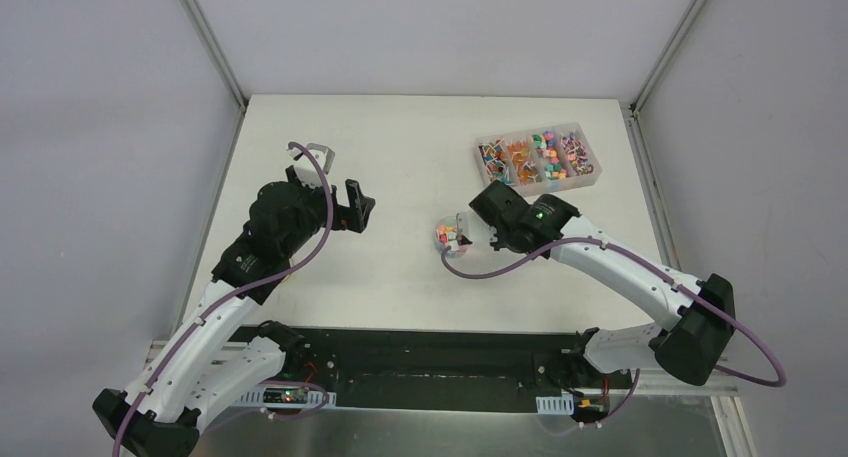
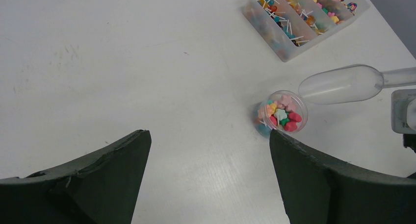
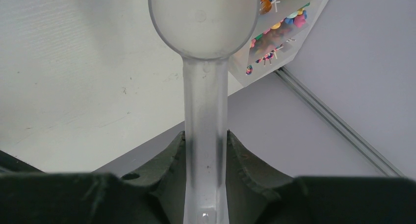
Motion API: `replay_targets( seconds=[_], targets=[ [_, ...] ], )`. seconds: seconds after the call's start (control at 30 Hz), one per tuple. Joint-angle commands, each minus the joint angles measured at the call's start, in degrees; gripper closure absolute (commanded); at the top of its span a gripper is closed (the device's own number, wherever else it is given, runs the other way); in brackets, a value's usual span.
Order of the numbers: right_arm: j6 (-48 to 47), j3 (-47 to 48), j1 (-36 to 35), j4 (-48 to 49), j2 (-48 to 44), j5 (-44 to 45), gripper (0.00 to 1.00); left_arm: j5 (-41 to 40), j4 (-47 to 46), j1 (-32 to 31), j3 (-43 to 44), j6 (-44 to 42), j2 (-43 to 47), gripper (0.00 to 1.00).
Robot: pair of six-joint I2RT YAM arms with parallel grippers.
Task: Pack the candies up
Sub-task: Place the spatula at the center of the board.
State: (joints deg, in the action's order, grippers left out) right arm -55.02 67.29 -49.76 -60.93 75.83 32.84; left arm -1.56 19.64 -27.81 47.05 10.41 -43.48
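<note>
Right gripper (image 3: 206,150) clamped on scoop (image 3: 203,23) handle, bowl just right of jar (image 2: 282,111) of candies (image 2: 284,118). Left gripper (image 2: 208,136) hung wide open, empty, left of jar.

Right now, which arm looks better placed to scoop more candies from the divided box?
Probably the right arm. The right gripper is shut on the clear scoop, empty beside the jar, nearer the box of candies. The left gripper is open, holds nothing, and hangs farther off.
</note>
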Motion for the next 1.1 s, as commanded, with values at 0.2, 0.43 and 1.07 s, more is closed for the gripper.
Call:
replay_targets(
  seconds=[0.2,0.43,1.07],
  targets=[
    [14.36,3.11,0.90,2.87,0.00,1.36,1.00,-1.43,-2.25,-0.58,-0.11,-0.91,0.86,0.05],
    [26.86,0.43,2.79,11.56,1.04,-1.35,1.00,-2.39,-2.21,-0.58,0.02,-0.57,1.11,0.04],
    [40.73,-9.60,11.60,42.62,13.67,-17.72,1.00,-6.00,-1.67,-0.58,0.02,-0.31,1.25,0.03]
  ],
)
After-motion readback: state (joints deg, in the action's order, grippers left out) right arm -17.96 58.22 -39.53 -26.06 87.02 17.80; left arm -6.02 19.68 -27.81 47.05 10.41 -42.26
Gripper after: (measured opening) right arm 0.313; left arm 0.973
